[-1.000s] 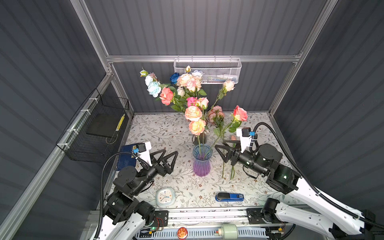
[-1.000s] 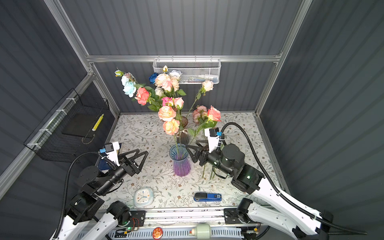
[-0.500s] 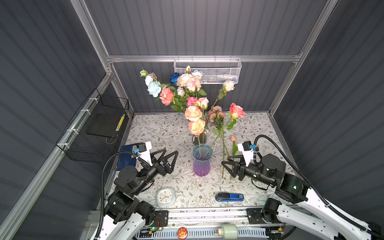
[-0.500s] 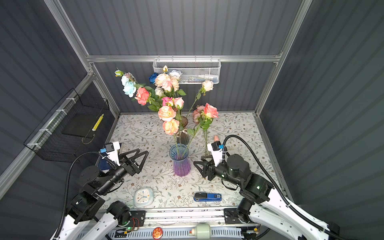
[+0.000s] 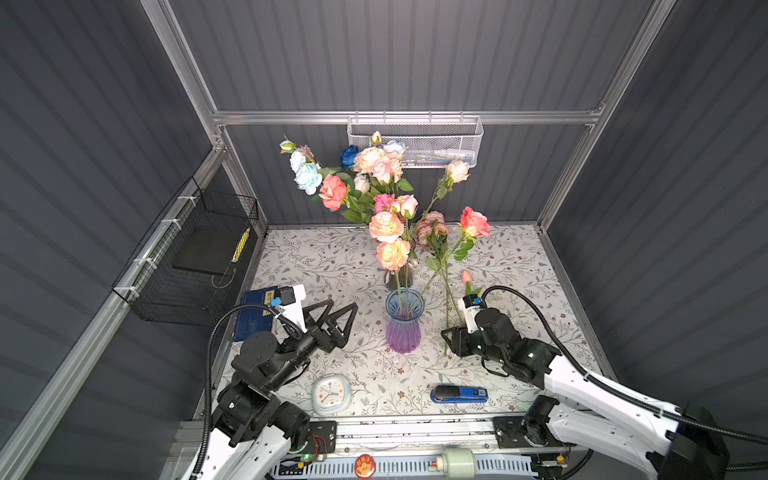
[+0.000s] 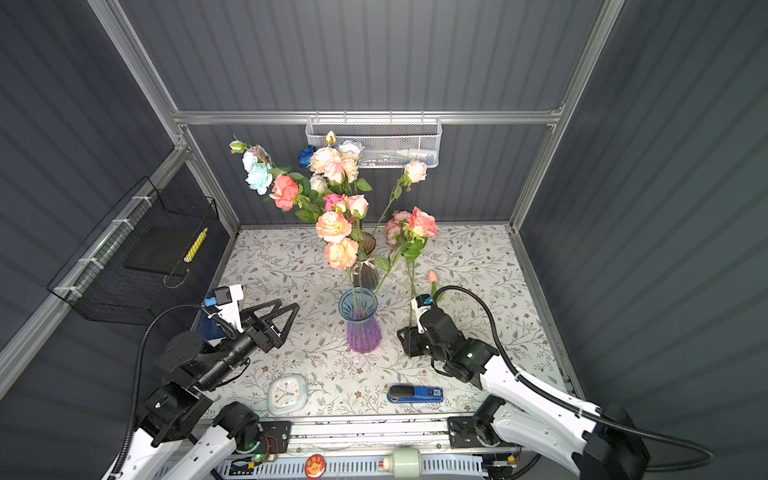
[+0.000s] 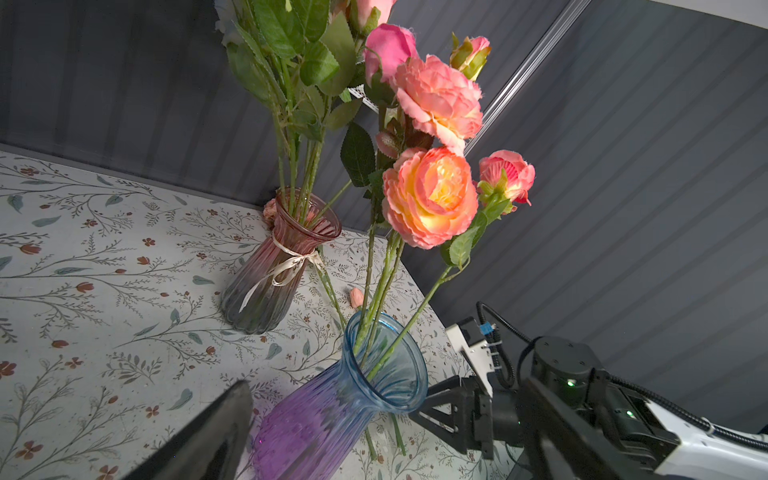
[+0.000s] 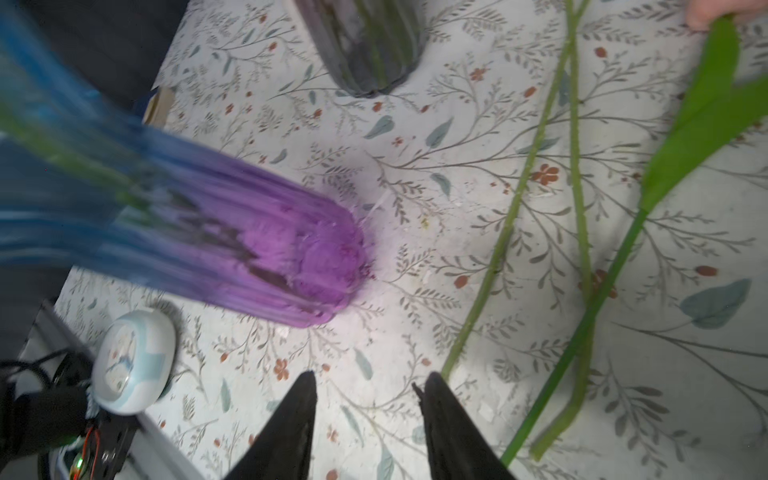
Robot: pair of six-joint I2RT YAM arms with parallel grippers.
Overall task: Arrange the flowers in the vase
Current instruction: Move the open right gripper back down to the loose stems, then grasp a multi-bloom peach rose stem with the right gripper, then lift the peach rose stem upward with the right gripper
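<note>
Purple vase [image 5: 402, 328] btwn wide L hand [image 5: 342, 302] & half-open empty R hand [image 8: 369, 376], stems [image 8: 510, 216] beside.

The vase [image 5: 402, 328] fades from blue rim to purple base. The flowers [image 5: 386, 226] show peach, pink, white, pale blue, dark blue over green stems. The table [image 5: 316, 266] wears white, printed with grey-green sprigs and rust blossoms.
</note>
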